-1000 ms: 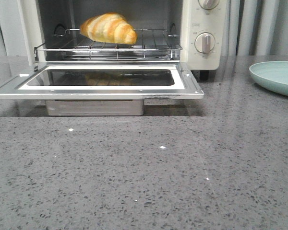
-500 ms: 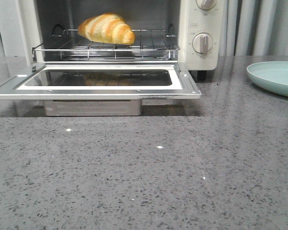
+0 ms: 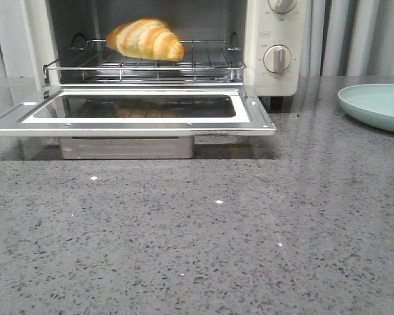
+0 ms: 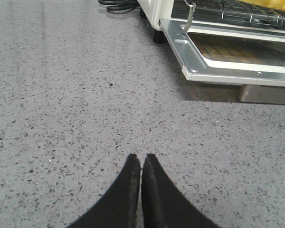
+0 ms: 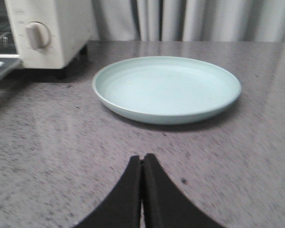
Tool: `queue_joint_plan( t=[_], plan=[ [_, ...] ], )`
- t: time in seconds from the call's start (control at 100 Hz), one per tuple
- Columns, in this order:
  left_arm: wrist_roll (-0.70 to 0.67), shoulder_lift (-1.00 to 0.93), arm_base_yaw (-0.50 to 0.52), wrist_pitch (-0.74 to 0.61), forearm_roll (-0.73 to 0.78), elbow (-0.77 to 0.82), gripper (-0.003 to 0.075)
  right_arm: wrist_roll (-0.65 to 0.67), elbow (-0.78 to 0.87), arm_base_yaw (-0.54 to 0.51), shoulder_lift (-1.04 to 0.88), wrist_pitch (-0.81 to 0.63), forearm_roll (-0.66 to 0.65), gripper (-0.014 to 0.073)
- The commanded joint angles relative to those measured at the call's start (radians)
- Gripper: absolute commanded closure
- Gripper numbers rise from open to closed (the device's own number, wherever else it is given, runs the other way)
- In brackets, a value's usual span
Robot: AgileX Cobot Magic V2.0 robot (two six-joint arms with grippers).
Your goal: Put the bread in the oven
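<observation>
The golden-orange bread (image 3: 146,38) with cream stripes lies on the wire rack (image 3: 144,65) inside the cream-white oven (image 3: 276,72). The oven's glass door (image 3: 131,110) is dropped open and flat. A sliver of the bread shows in the left wrist view (image 4: 270,4). My left gripper (image 4: 141,156) is shut and empty over the bare counter, left of the oven door (image 4: 228,52). My right gripper (image 5: 142,156) is shut and empty, just in front of the plate. Neither gripper shows in the front view.
A pale green empty plate (image 3: 375,106) sits on the grey speckled counter right of the oven, also in the right wrist view (image 5: 166,88). A metal crumb tray (image 3: 125,147) sticks out under the door. A black cable (image 4: 116,4) lies behind the oven's left side.
The front view shifted slightly between one second and half a second ago; since then nothing has moved. The bread stays on the rack.
</observation>
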Motion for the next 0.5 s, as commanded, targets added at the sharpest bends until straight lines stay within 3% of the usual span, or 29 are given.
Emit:
queue_joint_plan(
  t=[0.0, 0.17, 0.49],
  plan=[
    [-0.009, -0.02, 0.003, -0.053, -0.007, 0.02, 0.0741, -0.011, 0.022, -0.03, -0.05, 0.044, 0.011, 0.0641],
    [-0.009, -0.02, 0.003, -0.053, -0.007, 0.02, 0.0741, -0.011, 0.024, -0.046, -0.154, 0.268, 0.022, 0.0641],
    [-0.009, -0.02, 0.003, -0.053, -0.007, 0.02, 0.0741, -0.011, 0.024, -0.046, -0.204, 0.283, -0.01, 0.0641]
  ],
)
